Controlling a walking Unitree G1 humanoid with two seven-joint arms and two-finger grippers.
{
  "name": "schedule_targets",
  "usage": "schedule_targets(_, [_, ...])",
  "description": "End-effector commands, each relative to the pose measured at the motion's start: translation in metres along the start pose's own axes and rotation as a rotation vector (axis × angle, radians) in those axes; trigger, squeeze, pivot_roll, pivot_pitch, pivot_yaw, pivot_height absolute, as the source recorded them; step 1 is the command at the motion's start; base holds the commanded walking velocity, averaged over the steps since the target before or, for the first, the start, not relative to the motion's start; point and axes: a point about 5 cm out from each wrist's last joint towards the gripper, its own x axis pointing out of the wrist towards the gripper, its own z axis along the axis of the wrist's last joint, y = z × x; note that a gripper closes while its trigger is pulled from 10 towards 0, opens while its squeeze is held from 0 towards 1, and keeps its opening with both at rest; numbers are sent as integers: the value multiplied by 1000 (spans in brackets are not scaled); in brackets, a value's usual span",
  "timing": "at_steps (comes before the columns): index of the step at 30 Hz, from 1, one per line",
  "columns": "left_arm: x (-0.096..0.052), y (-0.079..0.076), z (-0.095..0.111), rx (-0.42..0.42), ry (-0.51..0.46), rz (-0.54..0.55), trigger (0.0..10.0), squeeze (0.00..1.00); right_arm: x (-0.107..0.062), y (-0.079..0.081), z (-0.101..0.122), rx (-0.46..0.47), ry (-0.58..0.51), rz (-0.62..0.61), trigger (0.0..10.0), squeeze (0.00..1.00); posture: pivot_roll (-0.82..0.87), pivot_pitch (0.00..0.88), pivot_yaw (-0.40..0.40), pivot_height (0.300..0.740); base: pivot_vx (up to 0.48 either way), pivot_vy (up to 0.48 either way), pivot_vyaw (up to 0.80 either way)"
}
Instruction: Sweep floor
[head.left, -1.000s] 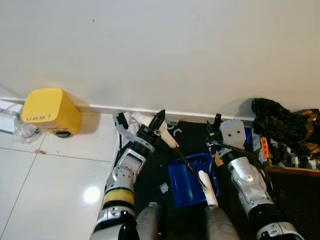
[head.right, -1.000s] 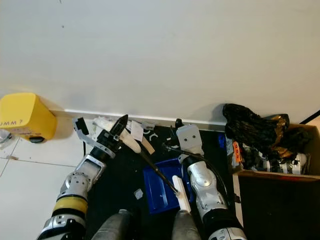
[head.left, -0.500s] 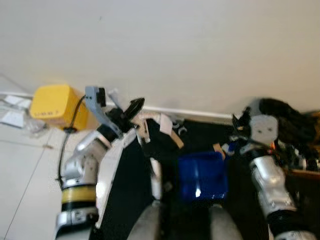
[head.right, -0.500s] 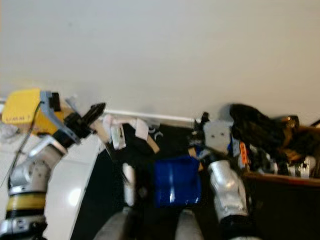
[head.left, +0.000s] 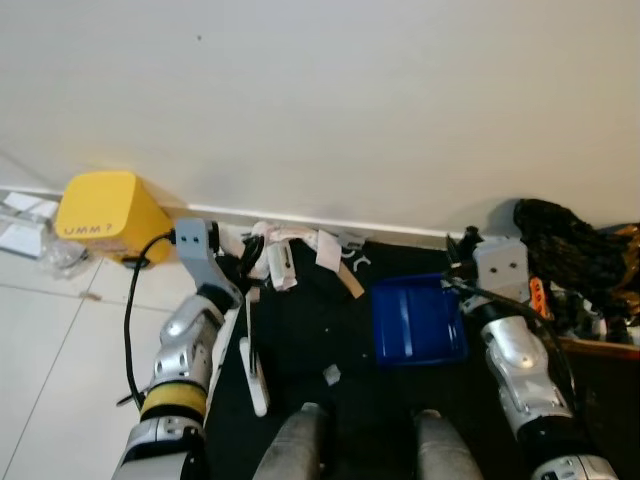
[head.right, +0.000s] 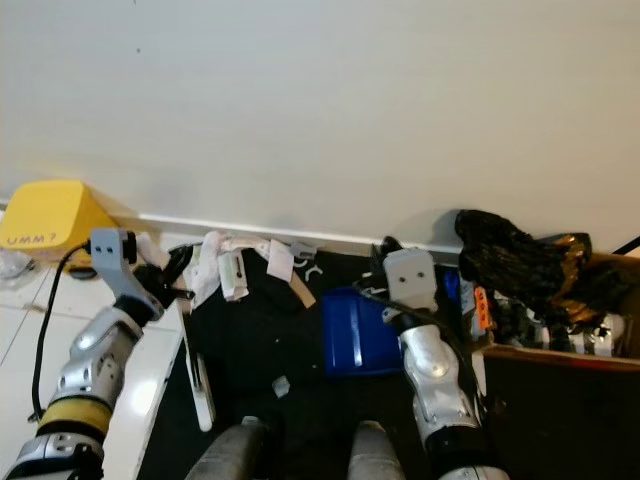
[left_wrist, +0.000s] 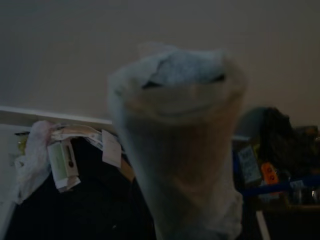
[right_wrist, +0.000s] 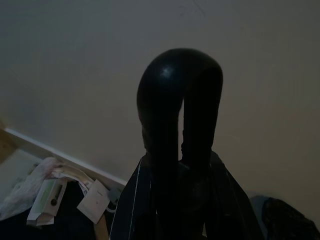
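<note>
Brush (head.left: 252, 372): white handle ran down to the left edge of the black mat (head.left: 330, 320), from the left gripper back toward the robot's feet. The left wrist view showed the pale handle end close up and blurred.
Left gripper (head.left: 243, 278): closed on the brush's far end, high above the floor, at the top of the long handle. Arm reached forward over the white tiles (head.left: 60, 370).
Litter (head.left: 285, 255): loose heap of white papers and wrappers against the skirting board (head.left: 400, 228), at the far left corner of the mat.
Stray scrap (head.left: 329, 375): one small pale piece on the mat, near the robot's feet, apart from the heap.
Dustpan (head.left: 415, 322): blue, resting on the mat right of centre, well apart from the litter.
Right gripper (head.left: 458, 285): above the floor, holding the top of the dustpan's upright handle. In the right wrist view its fingers (right_wrist: 165, 105) held the black loop at the handle's end; read as clamped on the dustpan.
Yellow box (head.left: 98, 210): on the tiles by the wall, left of the left arm.
Black bag (head.left: 565, 245): crumpled on top of the clutter at far right, beyond the right arm.
</note>
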Motion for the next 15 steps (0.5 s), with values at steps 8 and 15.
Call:
schedule_targets(8, [19, -16, -11, -63, -39, 44, 10000, 0, 3, 20, 11, 72, -35, 66, 10000, 0, 25, 270, 52, 740, 0, 0, 0])
schedule_targets(15, [22, -22, -13, -70, -50, 23, 10000, 0, 3, 12, 16, 24, -22, 134, 10000, 0, 20, 275, 45, 740, 0, 0, 0])
